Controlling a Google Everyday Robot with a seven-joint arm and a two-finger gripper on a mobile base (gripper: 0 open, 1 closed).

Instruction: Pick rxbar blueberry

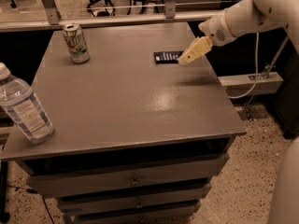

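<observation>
Grey surface [121,101]; my fingers [186,59] tilt down toward the rxbar blueberry [166,56] beside their tips, lining up. Clenched or released, can't tell.

Dim; table [117,106] glare; gripper [183,60] above casts shadow

My arm [243,17] slants down from beyond the rxbar blueberry [166,56], and my gripper [186,59] hovers just beside its end.
</observation>
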